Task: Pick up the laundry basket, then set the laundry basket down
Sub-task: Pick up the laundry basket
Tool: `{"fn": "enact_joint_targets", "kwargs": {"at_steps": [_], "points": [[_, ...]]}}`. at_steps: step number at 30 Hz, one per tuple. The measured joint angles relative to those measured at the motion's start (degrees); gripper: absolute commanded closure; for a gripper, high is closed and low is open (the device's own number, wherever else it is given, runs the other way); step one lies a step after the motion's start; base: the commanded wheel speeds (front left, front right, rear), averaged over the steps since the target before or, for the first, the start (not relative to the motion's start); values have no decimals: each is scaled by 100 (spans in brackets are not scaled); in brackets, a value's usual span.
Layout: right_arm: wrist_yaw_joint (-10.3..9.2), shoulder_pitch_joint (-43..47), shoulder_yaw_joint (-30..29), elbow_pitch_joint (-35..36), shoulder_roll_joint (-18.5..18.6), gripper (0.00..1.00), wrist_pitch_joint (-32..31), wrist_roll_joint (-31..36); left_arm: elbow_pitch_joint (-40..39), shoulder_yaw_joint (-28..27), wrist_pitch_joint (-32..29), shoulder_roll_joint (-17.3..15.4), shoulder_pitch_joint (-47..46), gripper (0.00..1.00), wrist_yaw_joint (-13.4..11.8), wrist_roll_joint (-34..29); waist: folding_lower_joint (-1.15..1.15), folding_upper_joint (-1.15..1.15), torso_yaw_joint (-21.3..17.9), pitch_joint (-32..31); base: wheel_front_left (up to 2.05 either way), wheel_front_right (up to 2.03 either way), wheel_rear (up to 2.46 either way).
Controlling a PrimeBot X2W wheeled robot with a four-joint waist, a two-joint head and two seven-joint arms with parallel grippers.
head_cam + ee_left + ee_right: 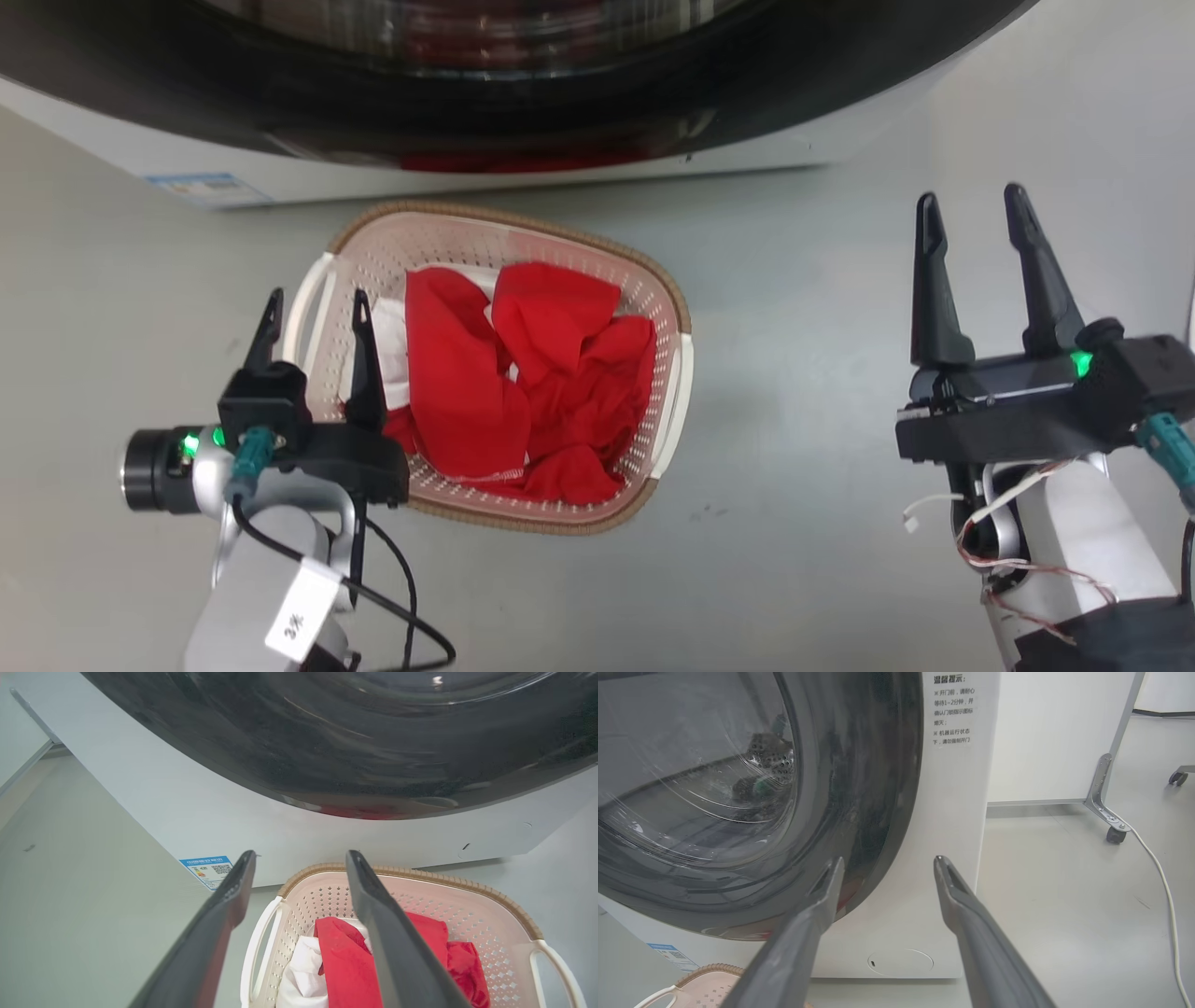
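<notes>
The laundry basket stands on the grey floor just in front of the washing machine, below its dark round door. Crumpled red cloth fills most of the basket, with a bit of white cloth at its left end.

The left hand is at the basket's left end with its fingers spread apart and nothing between them. One finger lies outside the white side handle and the other over the basket's inside. Whether either touches the plastic cannot be told.

In the left wrist view the handle shows in the gap between the two fingers, and a blue label sits on the machine's lower front.

The right hand is well apart to the right of the basket, also spread wide and empty, pointing at the machine's white front. A white cable runs over the floor beyond.
</notes>
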State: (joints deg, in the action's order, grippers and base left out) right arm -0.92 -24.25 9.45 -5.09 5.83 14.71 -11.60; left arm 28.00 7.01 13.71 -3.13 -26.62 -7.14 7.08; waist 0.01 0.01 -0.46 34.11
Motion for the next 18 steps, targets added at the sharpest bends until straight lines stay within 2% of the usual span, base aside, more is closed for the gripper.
{"fn": "enact_joint_targets", "kwargs": {"at_steps": [18], "points": [[102, -603, -183, 202, 0, 0, 1, -7, 744, -270, 12, -147, -1065, 0, 0, 35, 0, 0, 34, 1435, 0, 0, 0]]}}
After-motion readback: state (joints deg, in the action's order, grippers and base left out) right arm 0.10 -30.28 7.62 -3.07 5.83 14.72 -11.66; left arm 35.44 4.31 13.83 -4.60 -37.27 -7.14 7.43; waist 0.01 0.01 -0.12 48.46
